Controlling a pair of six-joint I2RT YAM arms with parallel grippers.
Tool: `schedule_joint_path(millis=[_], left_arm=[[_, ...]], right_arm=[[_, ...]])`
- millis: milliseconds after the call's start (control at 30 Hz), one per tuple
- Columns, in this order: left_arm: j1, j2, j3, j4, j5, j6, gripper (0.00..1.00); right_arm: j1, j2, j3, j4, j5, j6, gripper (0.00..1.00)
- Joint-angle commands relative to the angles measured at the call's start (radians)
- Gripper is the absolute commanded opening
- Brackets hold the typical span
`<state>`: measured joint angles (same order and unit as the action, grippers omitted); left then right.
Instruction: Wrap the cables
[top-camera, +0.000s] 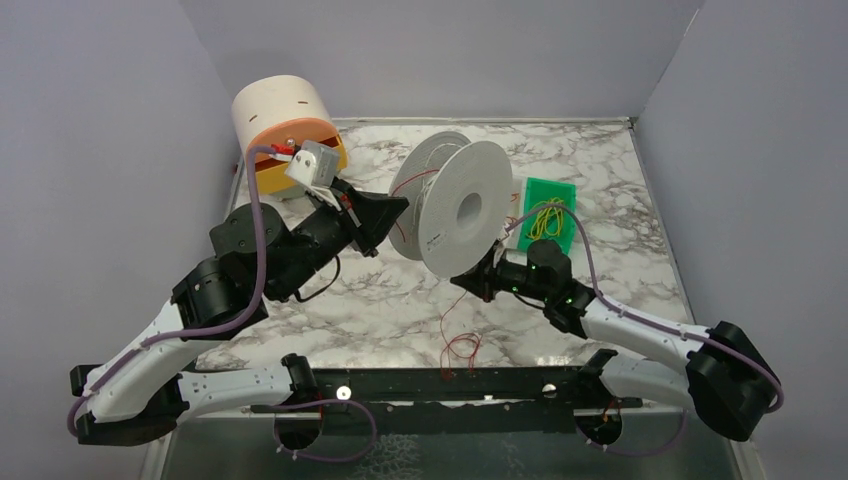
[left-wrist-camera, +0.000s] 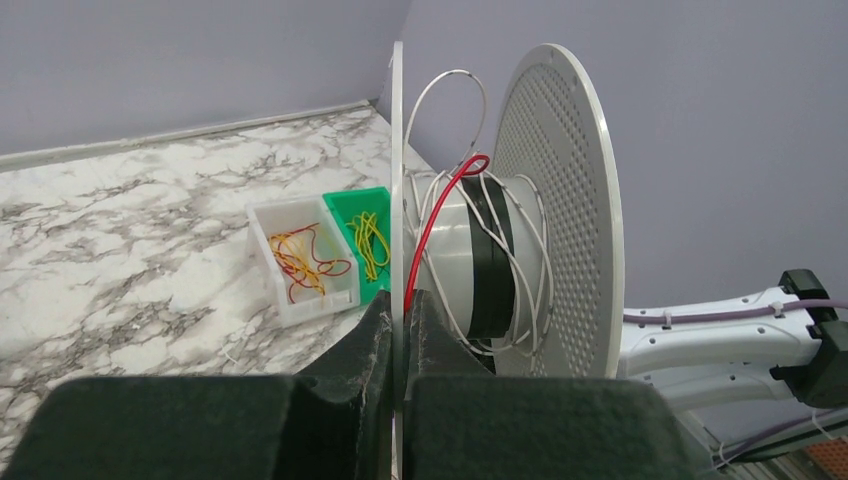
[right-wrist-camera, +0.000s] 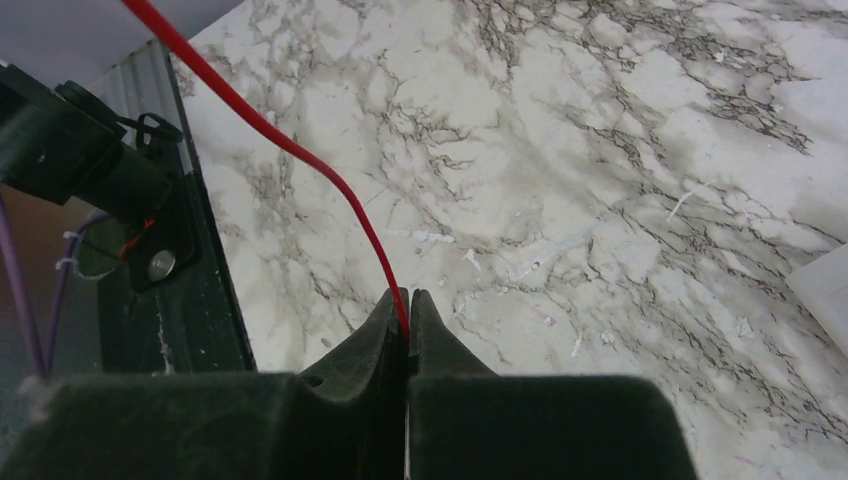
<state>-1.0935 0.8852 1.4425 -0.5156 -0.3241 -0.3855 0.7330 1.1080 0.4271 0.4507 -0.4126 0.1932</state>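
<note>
The right pincer (right-wrist-camera: 408, 302) is pressed together on the red cable (right-wrist-camera: 262, 128), which comes out from between its tips and runs in a slack curve up and away to the left over the marble table (top-camera: 625, 255). From above, this pincer sits low, just under the near rim of the pale grey spool (top-camera: 480, 190), and slack cable lies in loose loops on the table near the front rail. The left pincer (left-wrist-camera: 405, 300) is clamped on the thin edge of the spool's other flange, one finger on each side of the disc. In the left wrist view the cable rises from right beside those fingertips, along the inside of the flange, and hooks over the hub, where white wire is already loosely wound. Whether the cable is also pinched there cannot be told. The spool is held in the air, tilted, between the two arms. Behind it sit a green tray (top-camera: 548, 188) of yellow-green wires and a white tray (left-wrist-camera: 268, 215) of red and yellow strands.
</note>
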Motion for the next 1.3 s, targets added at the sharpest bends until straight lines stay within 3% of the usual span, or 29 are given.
schedule_joint_path(millis=[0,333,633,1033,1267], left_arm=[[-0.003,-0.013,-0.025,0.163,-0.082,-0.031,0.0],[-0.003,0.021,-0.199,0.366,-0.355,-0.019,0.0],[-0.003,0.139,-0.223,0.453,-0.495,0.021,0.0],[0.0,0.332,-0.188,0.373,-0.56,0.07,0.0],[0.0,0.384,-0.209,0.278,-0.54,0.069,0.0]], right_arm=[[-0.003,-0.061,-0.008,-0.045,-0.041,-0.002,0.01],[-0.001,-0.313,-0.063,-0.275,0.001,0.071,0.01],[0.0,-0.468,0.008,-0.433,-0.123,0.125,0.01],[0.001,-0.331,0.315,-0.563,-0.252,0.127,0.01],[0.001,-0.266,0.514,-0.724,-0.064,0.022,0.01]])
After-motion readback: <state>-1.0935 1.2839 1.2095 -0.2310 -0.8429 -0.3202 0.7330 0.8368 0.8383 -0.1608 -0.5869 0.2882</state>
